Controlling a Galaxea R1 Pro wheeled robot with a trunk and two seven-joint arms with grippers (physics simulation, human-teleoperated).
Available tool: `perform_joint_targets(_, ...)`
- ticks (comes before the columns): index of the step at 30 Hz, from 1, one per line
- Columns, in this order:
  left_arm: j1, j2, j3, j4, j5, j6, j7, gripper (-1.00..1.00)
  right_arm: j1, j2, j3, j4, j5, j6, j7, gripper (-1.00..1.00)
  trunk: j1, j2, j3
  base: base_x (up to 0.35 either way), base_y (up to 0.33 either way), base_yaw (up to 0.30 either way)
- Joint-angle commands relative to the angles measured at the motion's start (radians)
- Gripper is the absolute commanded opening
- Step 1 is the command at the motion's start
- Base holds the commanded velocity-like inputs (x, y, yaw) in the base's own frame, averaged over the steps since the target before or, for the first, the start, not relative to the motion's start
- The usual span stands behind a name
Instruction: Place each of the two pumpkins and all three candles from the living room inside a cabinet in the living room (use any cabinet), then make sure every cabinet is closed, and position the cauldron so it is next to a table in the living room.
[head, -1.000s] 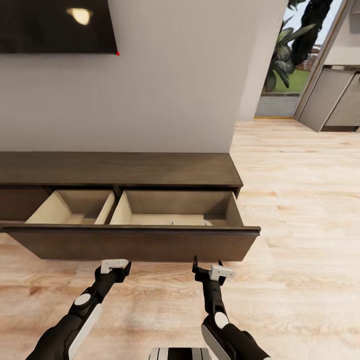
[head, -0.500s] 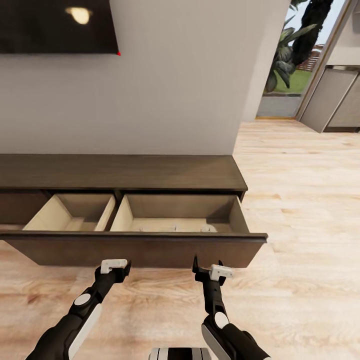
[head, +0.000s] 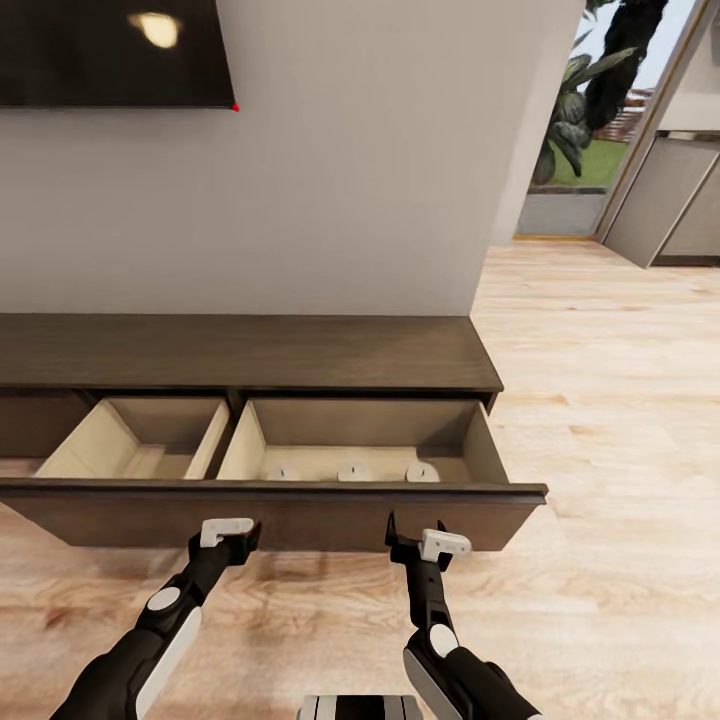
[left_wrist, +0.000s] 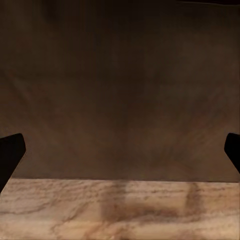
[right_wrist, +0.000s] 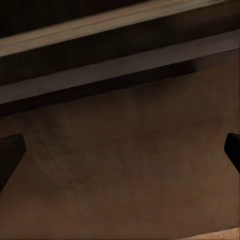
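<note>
Left tool (head: 232, 533) at about 7 o'clock in the head view, fingers spread apart, nothing between them, hovering just short of the cabinet (head: 250, 352) drawer front (head: 270, 515); the left wrist view shows dark wood close ahead and floor (left_wrist: 120, 210) beneath, fingertips (left_wrist: 10, 152) wide at the frame edges. Behind that front, the left compartment (head: 140, 450) at 9 o'clock: pale beige interior, looks bare as far as the front lip allows. Right compartment (head: 360, 440) near centre: three small pale items (head: 353, 472) in a row along the near floor of the drawer, tops only visible over the lip — possibly the candles, too small and half hidden to be sure. No pumpkin or cauldron identifiable here. Right tool (head: 425, 545) at about 5 o'clock, also spread and empty, close to the same front; right wrist view shows the front's upper edge (right_wrist: 120, 65) and panel. Judgement: drawer stands well out, closing looks like the step in hand. Risks: pushing with only one tool, or off-centre on this wide front, could rack the drawer and jam it; a fast shove could topple or slide the small items; spread fingers may catch the front's top lip or slip below its lower edge. If pumpkins are not yet stored, closing now would mean reopening.
</note>
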Motion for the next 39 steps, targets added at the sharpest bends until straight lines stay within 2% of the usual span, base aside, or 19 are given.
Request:
perform_joint_targets(1,0.0,0.001,-0.004,-0.002,0.01,0.004,0.006,1.0,-0.001,-0.001,0.006,0.0,-0.007,-0.005,-0.005,1.0,0.0,0.0,-0.001,0.04,0.002,0.0)
perform_joint_targets(39,0.0,0.001,-0.003,-0.002,0.01,0.004,0.006,1.0,-0.001,-0.001,0.006,-0.001,-0.007,-0.005,-0.005,1.0,0.0,0.0,-0.001,0.199,0.009,0.0)
